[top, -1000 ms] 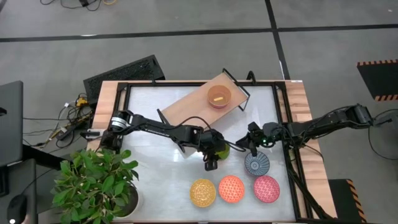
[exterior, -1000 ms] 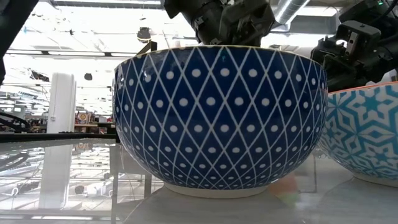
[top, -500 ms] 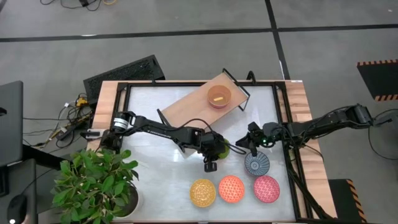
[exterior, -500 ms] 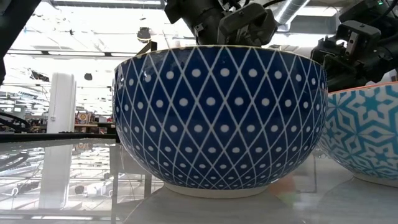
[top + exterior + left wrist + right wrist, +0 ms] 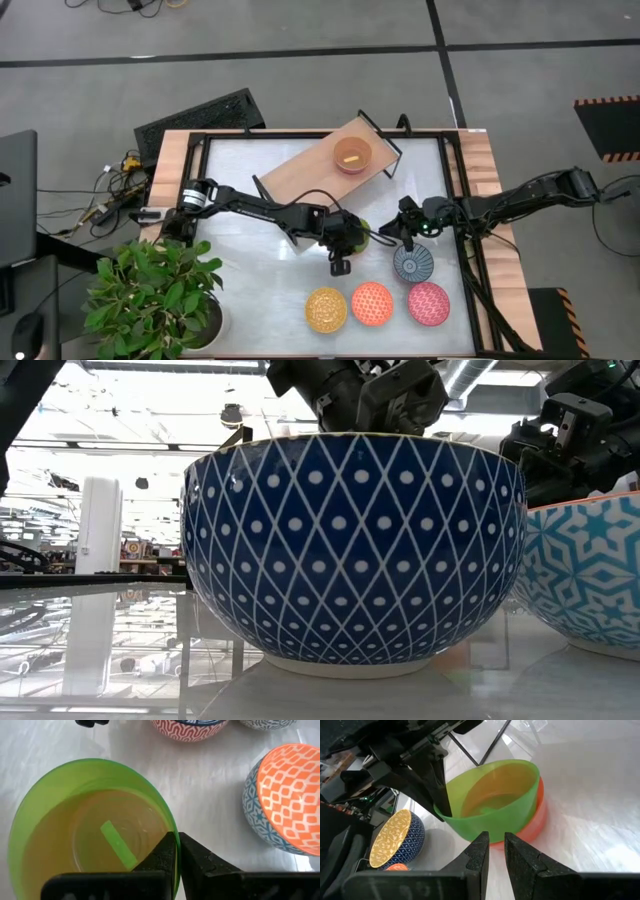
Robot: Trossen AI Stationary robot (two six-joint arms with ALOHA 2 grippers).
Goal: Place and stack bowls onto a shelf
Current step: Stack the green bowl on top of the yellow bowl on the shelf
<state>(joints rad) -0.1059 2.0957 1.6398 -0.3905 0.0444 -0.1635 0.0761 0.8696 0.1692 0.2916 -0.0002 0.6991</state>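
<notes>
I see the left pincer [image 5: 176,851] clamped on the rim of the green bowl [image 5: 90,827], one finger inside and one outside the wall. In the right wrist view the green bowl sits nested in a red-orange bowl [image 5: 535,817], near the middle of the worktop [image 5: 240,180]. The right pincer [image 5: 495,851] hovers just beside these bowls, its fingers slightly apart and holding nothing. The shelf [image 5: 300,165] lies at the far edge and carries one orange bowl [image 5: 352,155]. Yellow [image 5: 326,309], orange-patterned [image 5: 372,303] and pink [image 5: 428,303] bowls line the near edge, with a blue-white bowl [image 5: 412,264] behind them
</notes>
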